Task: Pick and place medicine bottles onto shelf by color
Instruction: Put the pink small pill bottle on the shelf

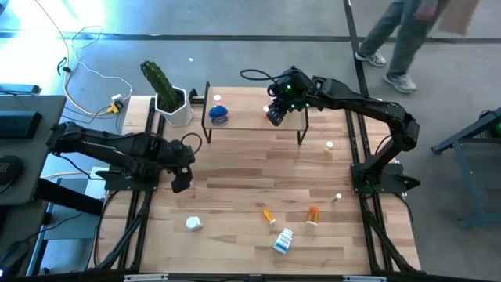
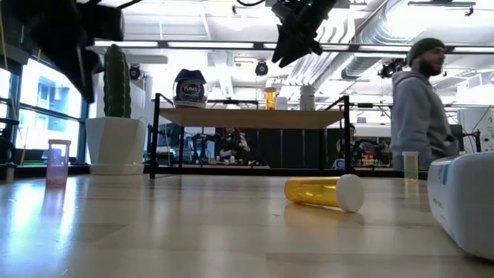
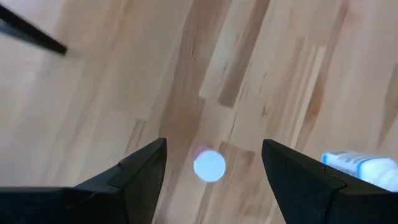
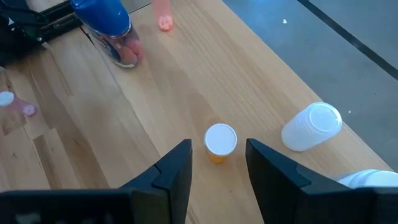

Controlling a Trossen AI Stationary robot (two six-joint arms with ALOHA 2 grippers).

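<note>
Right end effector (image 1: pixel 275 116): raised above the shelf's right part, fingers parted and holding nothing; in the right wrist view a small orange vial with a white cap (image 4: pixel 219 142) stands on the plank straight beyond the gap between the fingers.
Left end effector (image 1: pixel 179 182): raised over the desk's left side, fingers spread wide and empty; in the left wrist view a white-capped pinkish vial (image 3: pixel 209 165) stands on the desk beyond them.
Shelf (image 1: pixel 250 124): at the back of the desk, between the two arms; light plank top on black legs.
Blue-lidded bottle (image 1: pixel 218 114): standing on the shelf's left part, well apart from the orange vial.
Desk (image 1: pixel 235 188): toward its front lie two orange bottles (image 1: pixel 268 215) (image 1: pixel 313 215) and a white-and-blue bottle (image 1: pixel 283 241) on their sides; small white-capped vials stand along the right edge.
Cactus pot (image 1: pixel 175 107): white, at the back left, just beside the shelf.
Person (image 2: pixel 424 100): in a grey hooded top, behind the desk on the right in the low view.
</note>
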